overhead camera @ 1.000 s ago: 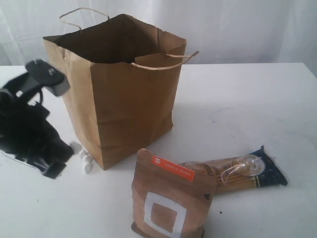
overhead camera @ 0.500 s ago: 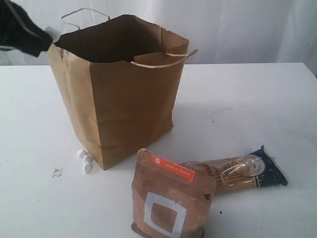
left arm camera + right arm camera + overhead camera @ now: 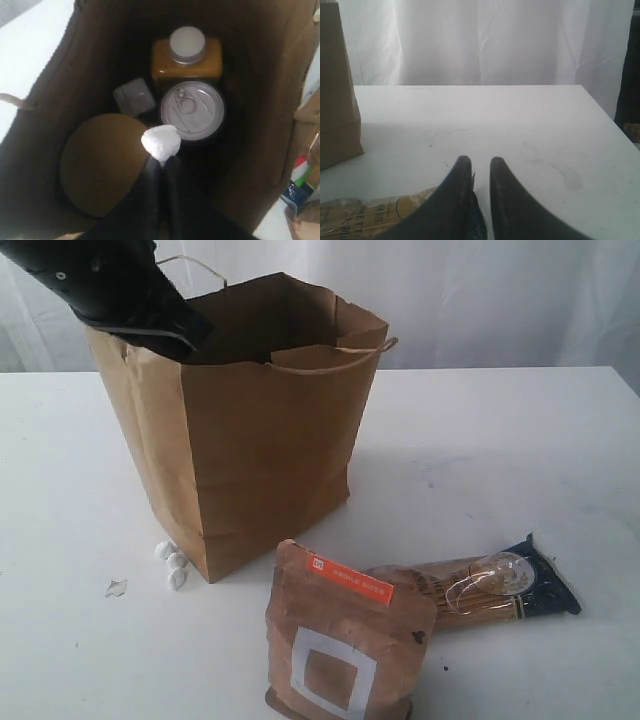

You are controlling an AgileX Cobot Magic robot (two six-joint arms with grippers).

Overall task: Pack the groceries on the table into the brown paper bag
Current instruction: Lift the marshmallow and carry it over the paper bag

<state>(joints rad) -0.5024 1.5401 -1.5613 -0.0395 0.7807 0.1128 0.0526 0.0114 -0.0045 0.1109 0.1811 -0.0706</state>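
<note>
Table (image 3: 560, 440) is wide, with bare room beyond the right gripper (image 3: 476, 162). Brown paper bag (image 3: 260, 430) stands upright, mouth open. The left gripper (image 3: 161, 159) hangs in the mouth, pinched on a small white lump (image 3: 161, 141). Directly beneath it are the nut jar's gold lid (image 3: 100, 165), tin can (image 3: 192, 110), yellow white-capped jar (image 3: 186, 55) and small packet (image 3: 134, 96). Not yet packed: brown pouch (image 3: 340, 650) and spaghetti pack (image 3: 370, 215). The pack's blue end lies just under the right fingers, its long axis running toward the bag, along the jaws' closing line. Right jaws stand a slim gap apart, empty. The right arm is nearer and probably needs a wrist turn.
</note>
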